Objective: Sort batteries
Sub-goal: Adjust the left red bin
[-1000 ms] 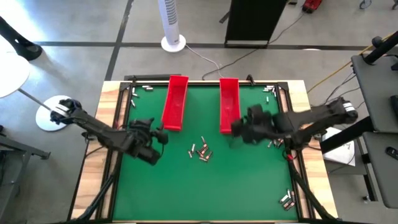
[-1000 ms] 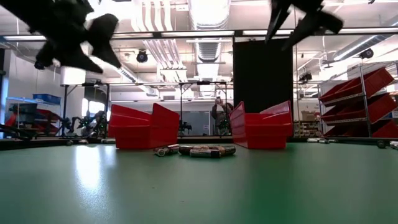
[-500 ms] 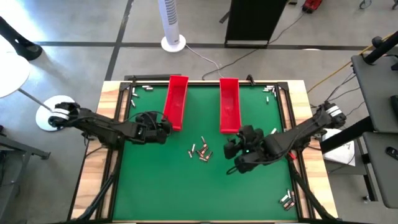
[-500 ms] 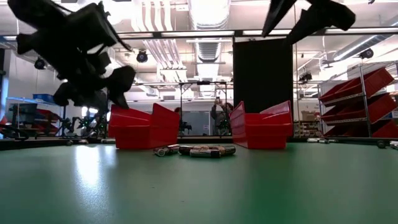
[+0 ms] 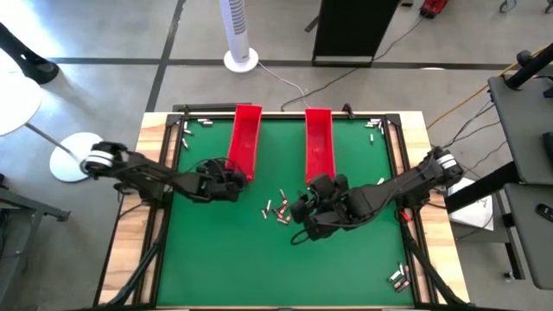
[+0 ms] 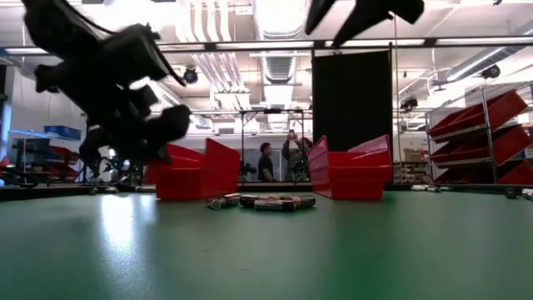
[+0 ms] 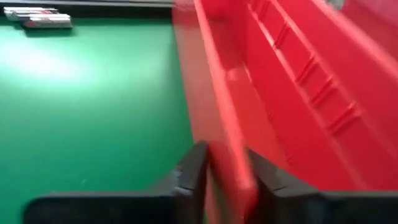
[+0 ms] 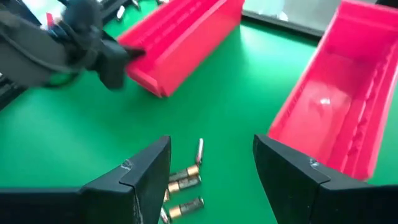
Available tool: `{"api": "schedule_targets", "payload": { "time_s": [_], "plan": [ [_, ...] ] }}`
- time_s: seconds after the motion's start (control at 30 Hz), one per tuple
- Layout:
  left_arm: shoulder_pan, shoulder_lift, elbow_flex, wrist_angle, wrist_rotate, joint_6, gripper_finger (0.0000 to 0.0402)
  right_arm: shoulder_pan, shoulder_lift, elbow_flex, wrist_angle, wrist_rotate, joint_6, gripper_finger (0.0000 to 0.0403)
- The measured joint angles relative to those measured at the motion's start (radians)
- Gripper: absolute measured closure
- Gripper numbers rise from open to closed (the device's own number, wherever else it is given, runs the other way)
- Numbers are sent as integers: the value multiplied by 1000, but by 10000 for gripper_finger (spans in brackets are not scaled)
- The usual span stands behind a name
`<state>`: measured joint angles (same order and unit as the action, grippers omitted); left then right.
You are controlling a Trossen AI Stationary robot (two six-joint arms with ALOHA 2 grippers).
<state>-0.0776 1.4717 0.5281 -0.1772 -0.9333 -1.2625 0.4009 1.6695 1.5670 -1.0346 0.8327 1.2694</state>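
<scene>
Two dark arms, two long red plastic trays, loose silvery batteries on a green table mat.

Left gripper (image 5: 235, 183), at nine o'clock from the mat's centre: fingers (image 7: 193, 177) closed on the side wall of the left long red rectangular plastic tray (image 5: 243, 141) at its near end, one finger either side of the wall. Small silvery-grey cylindrical batteries (image 5: 279, 210): loose cluster on the green table mat (image 5: 259, 259) near its centre, between the two grippers and at six o'clock from the gap between the trays; further small groups lie by the frame at eleven, one and five o'clock. Right long red rectangular plastic tray (image 5: 319, 144): at twelve to one o'clock, parallel to the left one. Right gripper (image 5: 304, 216): above the mat just at three o'clock of the central cluster, fingers (image 8: 146, 174) spread apart, nothing between them, batteries visible on the mat beyond.
</scene>
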Motion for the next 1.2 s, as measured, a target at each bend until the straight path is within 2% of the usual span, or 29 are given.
{"api": "schedule_targets", "payload": {
  "time_s": [0.1, 0.3, 0.5, 0.63, 0.73, 1.0, 1.2],
  "plan": [
    [1, 82, 51, -7, -11, -6, 394, 0, 14, 25, 1, 7, -32, 184],
    [-13, 161, 166, -71, 9, -14, 388, 2, 18, 26, -3, 5, -74, 183],
    [-86, 198, 205, -128, -15, -178, 400, 5, 40, 26, -2, 11, -153, 183],
    [-90, 200, 229, -218, -19, -295, 400, 16, 80, 25, -8, 19, -245, 183],
    [-89, 200, 257, -241, -42, -345, 401, 40, 98, 24, -80, 32, -302, 181],
    [-89, 210, 342, -321, -48, -335, 401, 164, 86, 7, -414, 139, -109, 179],
    [-89, 269, 402, -563, -42, -516, 401, 261, 79, -47, -453, 135, -36, 167]
  ]
}}
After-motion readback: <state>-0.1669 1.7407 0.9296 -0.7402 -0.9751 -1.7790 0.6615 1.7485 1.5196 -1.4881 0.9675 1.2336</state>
